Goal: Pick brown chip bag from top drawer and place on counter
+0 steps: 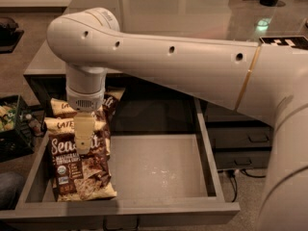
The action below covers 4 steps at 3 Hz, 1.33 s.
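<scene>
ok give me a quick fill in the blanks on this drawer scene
1. The drawer under the counter is ___, not shut.
2. The claw hangs above the brown chip bag, which lies in the ___.
3. Other bags lie ___ the brown chip bag, toward the drawer's back.
4. No bag shows on the ___ yet.

Missing words: open; drawer; behind; counter
</scene>
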Motion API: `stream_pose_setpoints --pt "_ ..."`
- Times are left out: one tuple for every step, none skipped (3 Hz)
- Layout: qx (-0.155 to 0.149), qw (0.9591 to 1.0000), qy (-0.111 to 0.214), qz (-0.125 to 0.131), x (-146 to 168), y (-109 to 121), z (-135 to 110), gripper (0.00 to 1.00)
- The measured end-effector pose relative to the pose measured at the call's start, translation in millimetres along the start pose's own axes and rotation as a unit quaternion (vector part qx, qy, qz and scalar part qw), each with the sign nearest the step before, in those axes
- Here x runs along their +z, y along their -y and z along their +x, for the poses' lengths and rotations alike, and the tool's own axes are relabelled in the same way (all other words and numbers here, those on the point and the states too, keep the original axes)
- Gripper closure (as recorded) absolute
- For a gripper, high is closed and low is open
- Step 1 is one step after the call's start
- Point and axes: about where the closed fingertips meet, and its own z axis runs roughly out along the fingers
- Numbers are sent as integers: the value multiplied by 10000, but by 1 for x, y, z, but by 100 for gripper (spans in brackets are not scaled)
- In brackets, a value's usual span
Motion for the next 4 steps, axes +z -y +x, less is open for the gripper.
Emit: stream_pose_setpoints --pt "-86 9998 -61 148 11 1 -10 0" --pt "-291 9992 -169 206 27 4 -25 0" --pt "-436 9987 -264 85 51 6 -36 0" --pt "-468 9985 -298 2 62 7 -38 0"
